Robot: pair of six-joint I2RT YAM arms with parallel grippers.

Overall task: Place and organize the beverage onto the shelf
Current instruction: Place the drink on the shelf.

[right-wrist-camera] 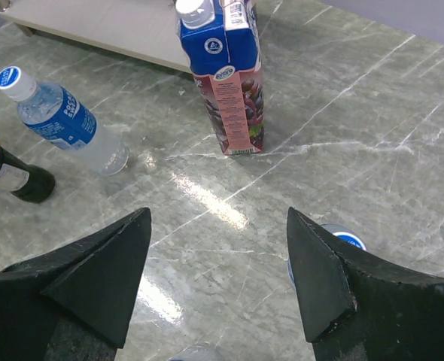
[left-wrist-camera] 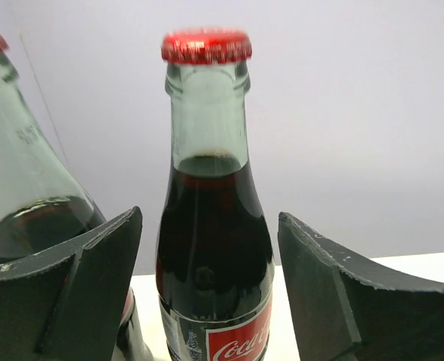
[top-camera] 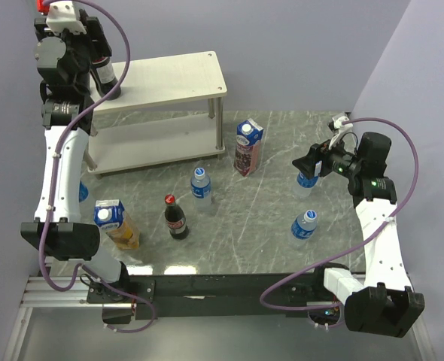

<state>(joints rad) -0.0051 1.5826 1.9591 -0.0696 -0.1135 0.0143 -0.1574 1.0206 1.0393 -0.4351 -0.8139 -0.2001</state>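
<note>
Top external view: the shelf (top-camera: 177,71) stands at the far left of the table (top-camera: 260,218). Its top board is bare except at the left end, where the left gripper (left-wrist-camera: 208,222) is placed. The purple carton (top-camera: 247,147) stands upright just right of the shelf's near-right leg. The yellow carton (top-camera: 117,224) stands near left, close beside the left arm's lower link. Risk: a sweep of that arm toward the table could clip this tall carton and topple it.

Left wrist view: the jaws stand apart, with a clear gap on each side of the cola bottle (left-wrist-camera: 213,188), which stands upright on the top board. A second cola bottle (left-wrist-camera: 26,188) stands just left of it, partly behind the left finger. Risk: a sideways withdrawal would knock one glass bottle into the other. A straight pull back is judged safer. A third cola bottle (top-camera: 176,218) waits mid-table.

Right wrist view: the right gripper (right-wrist-camera: 217,218) is wide and holds nothing. It hangs above a water bottle (right-wrist-camera: 341,239) whose cap shows beside the right finger, off centre. Risk: on a straight descent, that finger lands on the cap and tips the bottle. The mid-table water bottle (top-camera: 201,185), near-right water bottle (top-camera: 304,226) and left water bottle (top-camera: 83,192) also stand off the shelf.
</note>
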